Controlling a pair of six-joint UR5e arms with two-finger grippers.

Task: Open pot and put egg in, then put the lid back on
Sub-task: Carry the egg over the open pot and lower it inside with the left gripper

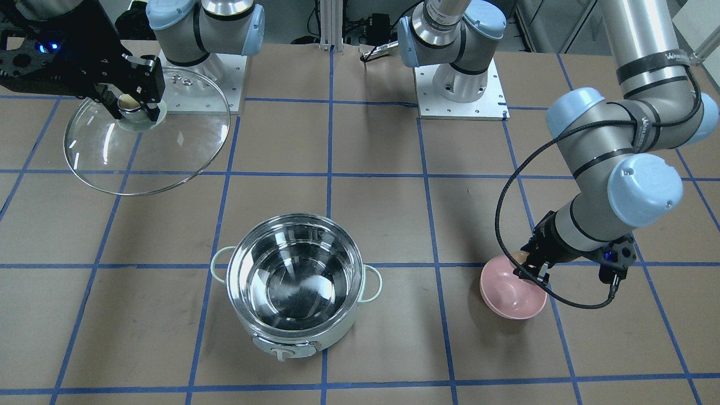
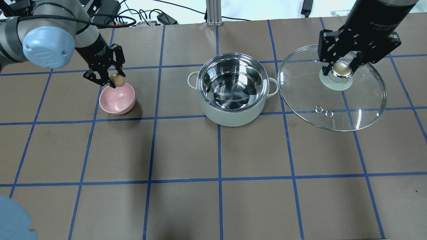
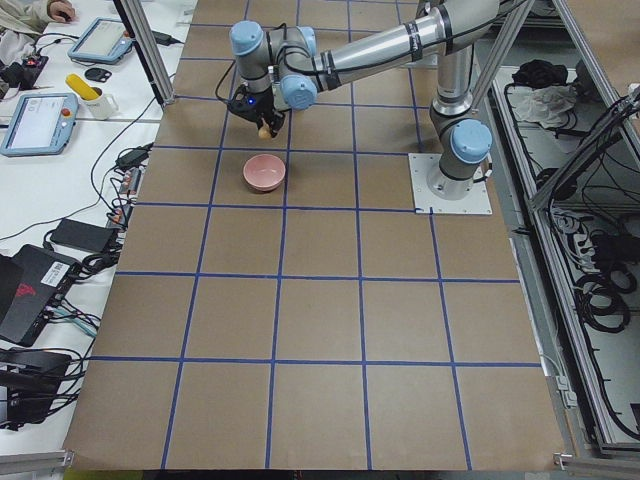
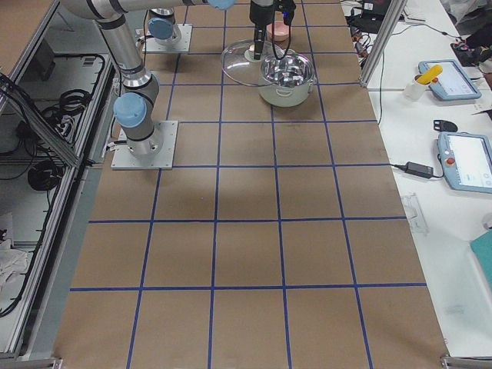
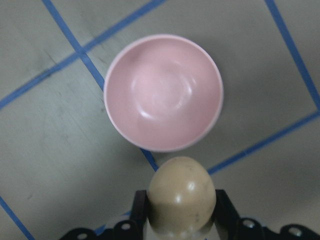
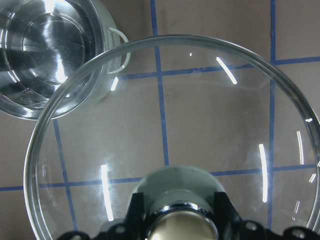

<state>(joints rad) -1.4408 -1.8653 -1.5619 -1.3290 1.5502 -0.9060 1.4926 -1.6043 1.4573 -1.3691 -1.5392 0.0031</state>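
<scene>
The pot (image 2: 232, 90) stands open and empty at the table's middle; it also shows in the front view (image 1: 296, 284). My left gripper (image 2: 115, 79) is shut on the tan egg (image 2: 118, 80) and holds it just above the near rim of a pink bowl (image 2: 117, 98). In the left wrist view the egg (image 5: 182, 194) sits between the fingers, with the empty bowl (image 5: 164, 92) below. My right gripper (image 2: 341, 68) is shut on the cream knob of the glass lid (image 2: 353, 106) and holds the lid in the air to the pot's right. The lid (image 6: 200, 115) fills the right wrist view.
Brown paper with blue tape lines covers the table (image 2: 213, 186). The arm bases (image 1: 460, 87) stand at the robot's edge. Tablets and cables lie on a side bench (image 3: 60, 120) beyond the table's far edge.
</scene>
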